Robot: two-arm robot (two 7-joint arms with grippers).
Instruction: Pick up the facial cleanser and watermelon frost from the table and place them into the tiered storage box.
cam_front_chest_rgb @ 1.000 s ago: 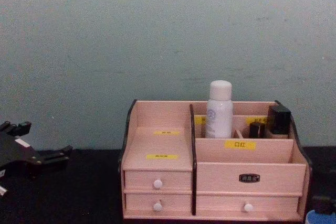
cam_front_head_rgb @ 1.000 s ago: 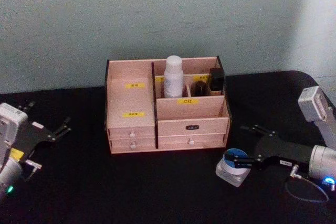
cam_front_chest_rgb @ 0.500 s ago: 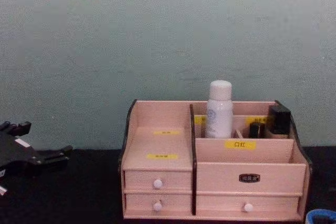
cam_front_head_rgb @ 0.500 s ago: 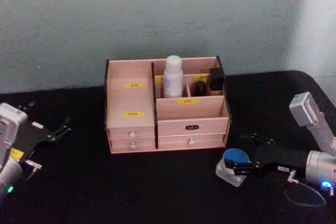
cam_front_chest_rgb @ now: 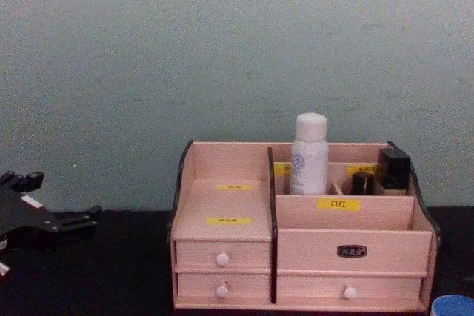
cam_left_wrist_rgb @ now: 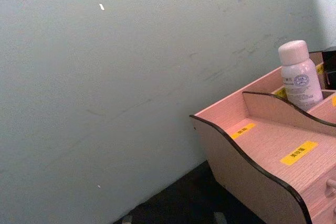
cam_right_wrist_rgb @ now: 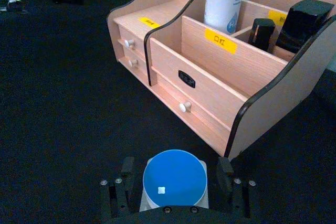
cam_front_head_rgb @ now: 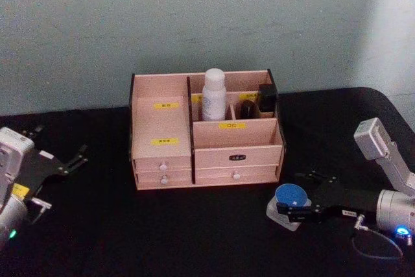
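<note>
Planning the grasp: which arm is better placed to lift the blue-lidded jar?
Right. The right pincer is open with a finger on each side of the blue-lidded jar, beside the tiered storage box. The left pincer sits open at the far left, away from it.

A pale grey-green wall (cam_left_wrist_rgb: 121, 87) takes up most of the left wrist view, with a small white fleck (cam_left_wrist_rgb: 101, 7) high on it and a fainter speck lower down. One end of the pink wooden storage box (cam_left_wrist_rgb: 247, 166) shows, its wavy side panel edged in a dark line. Two yellow labels (cam_left_wrist_rgb: 298, 152) lie on its flat top, one towards the back and one towards the front. A white bottle (cam_left_wrist_rgb: 299, 77) with a rounded cap stands upright in a compartment behind the inner divider. A drawer knob (cam_left_wrist_rgb: 331, 183) shows at the picture's edge. The box rests on the black tabletop (cam_left_wrist_rgb: 184, 198), which meets the wall.
</note>
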